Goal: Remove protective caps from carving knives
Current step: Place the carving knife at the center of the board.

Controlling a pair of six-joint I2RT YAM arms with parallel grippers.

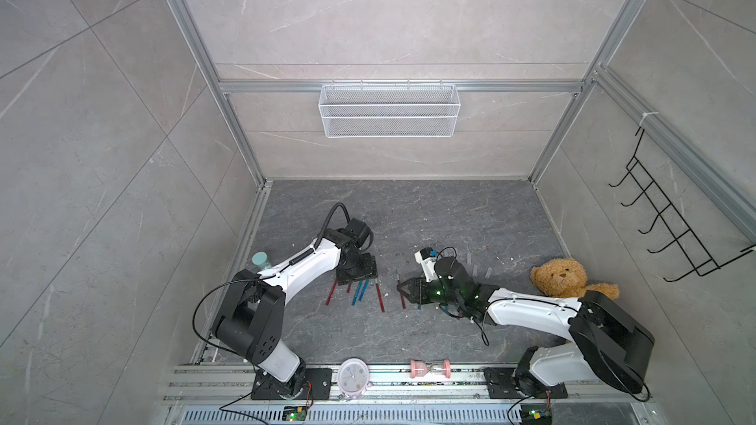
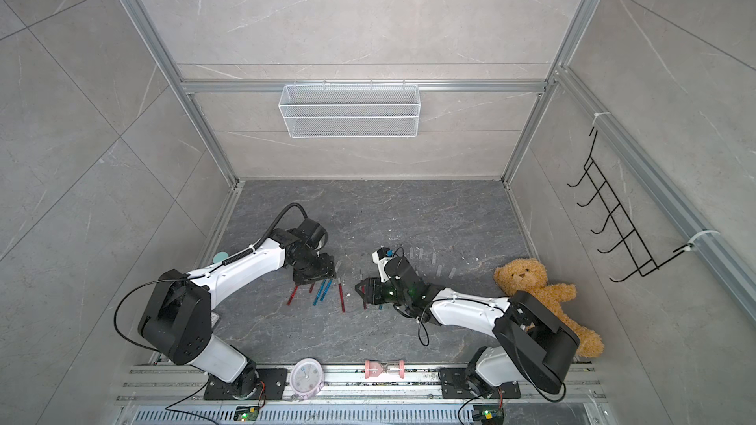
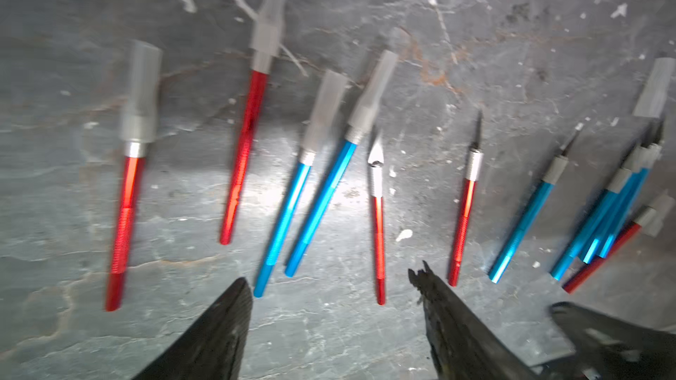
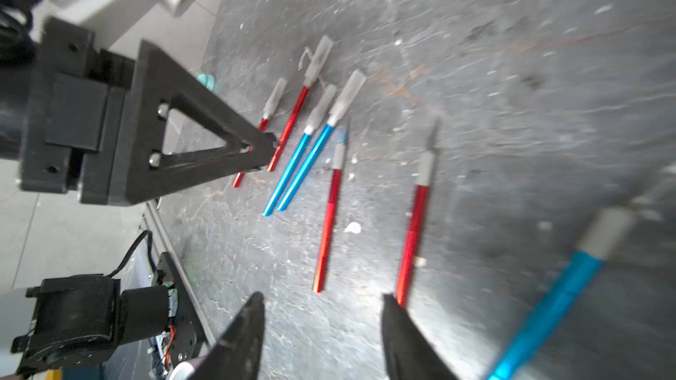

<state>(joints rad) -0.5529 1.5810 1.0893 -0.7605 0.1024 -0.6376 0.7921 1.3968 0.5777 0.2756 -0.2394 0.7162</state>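
Red and blue carving knives [image 3: 378, 243], several wearing protective caps [image 3: 141, 104]; your left gripper [image 3: 333, 279] and right gripper [image 4: 323, 297] gape, holding nothing.

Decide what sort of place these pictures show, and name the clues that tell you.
Probably a robot test cell: an aluminium frame, a left arm and right arm mounted on a rail, and props like a teddy bear.
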